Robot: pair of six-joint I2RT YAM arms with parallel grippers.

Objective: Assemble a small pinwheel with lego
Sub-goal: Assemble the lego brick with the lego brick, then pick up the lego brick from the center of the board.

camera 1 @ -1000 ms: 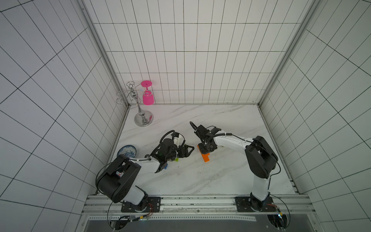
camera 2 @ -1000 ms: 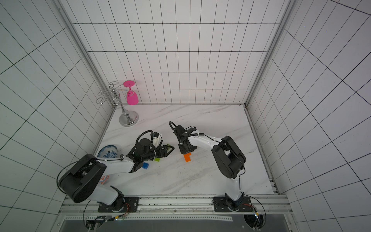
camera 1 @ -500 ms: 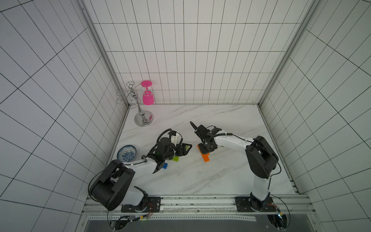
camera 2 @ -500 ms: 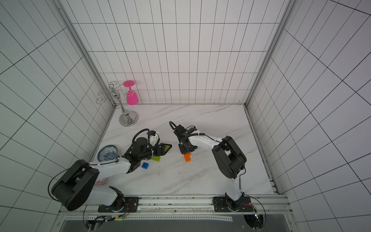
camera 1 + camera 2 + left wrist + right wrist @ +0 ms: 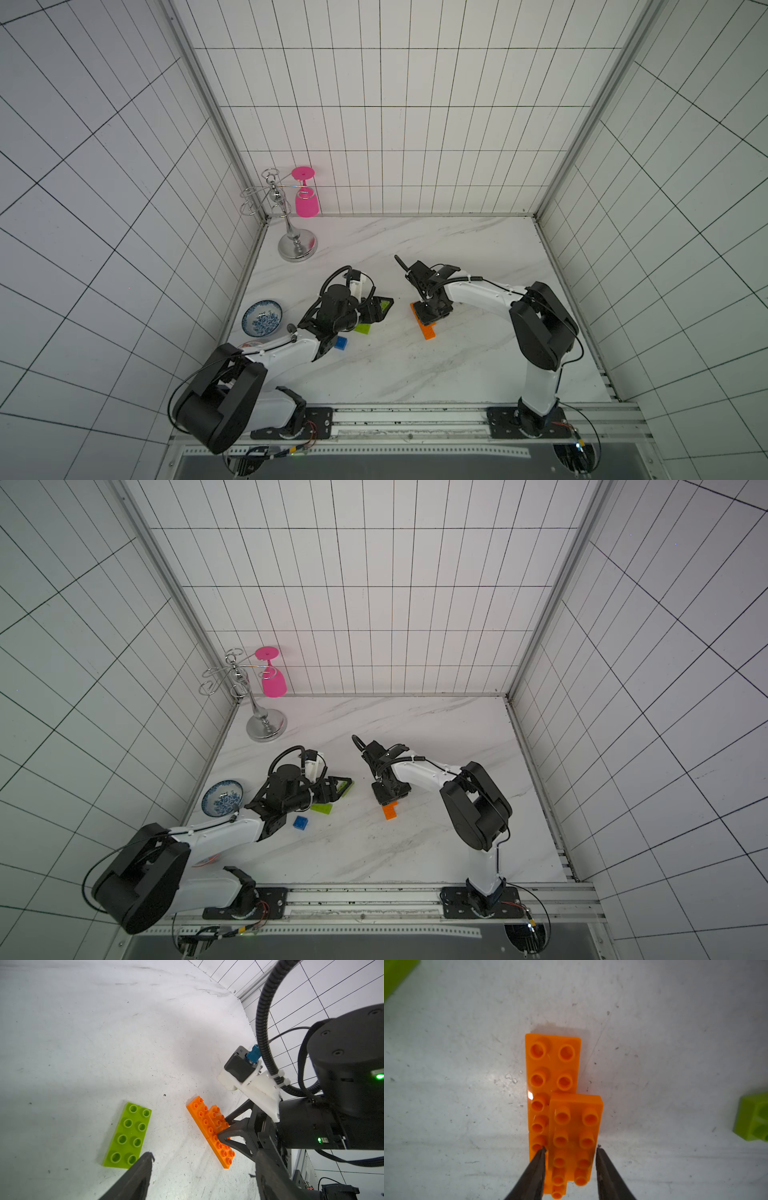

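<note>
Lime-green brick (image 5: 127, 1136) lies at 9 o'clock of the orange stem (image 5: 429, 331) (axis 11-to-5 in a top view), beside the wide-spread, nearer left tool (image 5: 203, 1156); the right tool (image 5: 571, 1147), parted, straddles the stem.

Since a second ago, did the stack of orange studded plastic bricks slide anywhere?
Yes. The orange brick stack sits slightly farther to the front from the shiny metal glass stand in a top view.

Plenty of bare marble tabletop (image 5: 436, 374) at the back and right; glass rack (image 5: 297, 245), blue bowl (image 5: 262, 318) and lime-green brick (image 5: 362, 328) crowd the left.
</note>
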